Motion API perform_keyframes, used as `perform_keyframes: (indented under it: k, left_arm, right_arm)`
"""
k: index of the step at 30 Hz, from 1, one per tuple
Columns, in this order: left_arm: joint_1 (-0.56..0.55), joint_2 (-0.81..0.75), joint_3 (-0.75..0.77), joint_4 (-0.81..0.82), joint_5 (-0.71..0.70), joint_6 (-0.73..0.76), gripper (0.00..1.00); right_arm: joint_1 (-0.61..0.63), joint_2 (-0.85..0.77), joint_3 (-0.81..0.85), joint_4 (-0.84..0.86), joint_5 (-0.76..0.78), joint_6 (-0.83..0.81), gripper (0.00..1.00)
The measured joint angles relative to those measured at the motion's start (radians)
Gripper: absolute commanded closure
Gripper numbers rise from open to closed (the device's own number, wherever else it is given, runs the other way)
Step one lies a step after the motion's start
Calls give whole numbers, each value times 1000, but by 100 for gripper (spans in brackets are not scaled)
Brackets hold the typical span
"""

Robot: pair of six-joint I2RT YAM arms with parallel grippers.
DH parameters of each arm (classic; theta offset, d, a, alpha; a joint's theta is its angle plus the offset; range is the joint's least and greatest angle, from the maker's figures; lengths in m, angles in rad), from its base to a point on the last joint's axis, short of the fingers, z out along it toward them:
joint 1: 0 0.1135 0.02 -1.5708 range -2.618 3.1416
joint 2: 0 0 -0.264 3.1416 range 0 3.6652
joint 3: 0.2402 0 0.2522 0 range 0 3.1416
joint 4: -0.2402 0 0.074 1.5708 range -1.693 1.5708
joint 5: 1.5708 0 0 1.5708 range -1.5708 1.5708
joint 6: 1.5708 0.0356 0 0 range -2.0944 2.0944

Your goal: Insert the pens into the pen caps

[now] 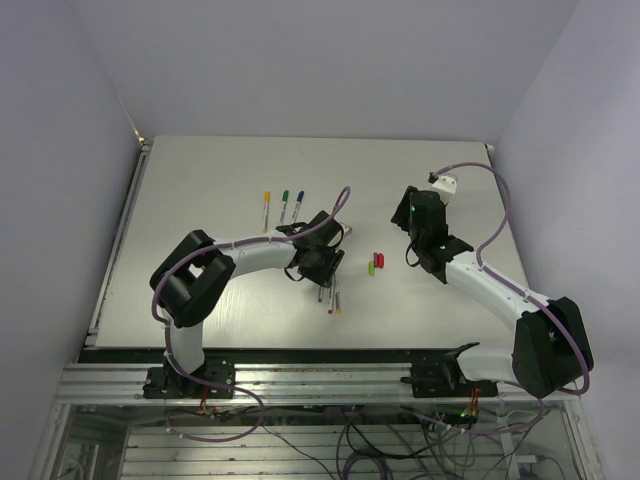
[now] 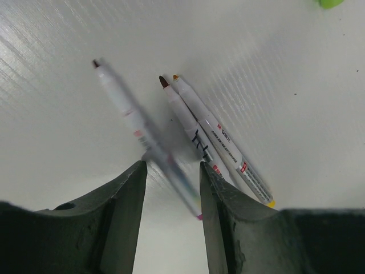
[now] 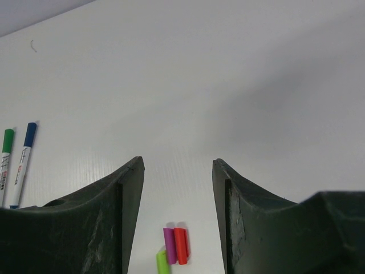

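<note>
On the table (image 1: 200, 180) the left gripper (image 2: 172, 166) stands spread with one uncapped pen (image 2: 122, 105) passing through the gap between its fingers, two more pens (image 2: 191, 127) just beside; the right gripper (image 3: 178, 162), likewise spread, hangs in the air with nothing between its fingers, three pen caps (image 3: 177, 248) lying on the table off to its side.

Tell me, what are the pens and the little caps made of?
The pens look like smooth, slightly shiny white plastic, with printing on the barrels. The little caps look like plastic too: solid bright colours, smooth sides. They are too small to be sure.
</note>
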Motion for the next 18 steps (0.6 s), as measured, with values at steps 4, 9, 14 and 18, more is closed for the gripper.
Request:
perform_keyframes:
  k: [4,9,14,18]
  left_arm:
    - [-1,6,4,1,3,0,49]
    - [-2,8,4,3,3,0,49]
    - [-2,8,4,-2,0,9,50]
    - [-4,7,4,-10,-19,24,50]
  right_arm:
    - [0,0,0,0,0,0,49]
    - [-1,0,0,0,-2,0,49]
    - [-5,0,0,0,-3,0,49]
    - [-5,0,0,0,-3,0,49]
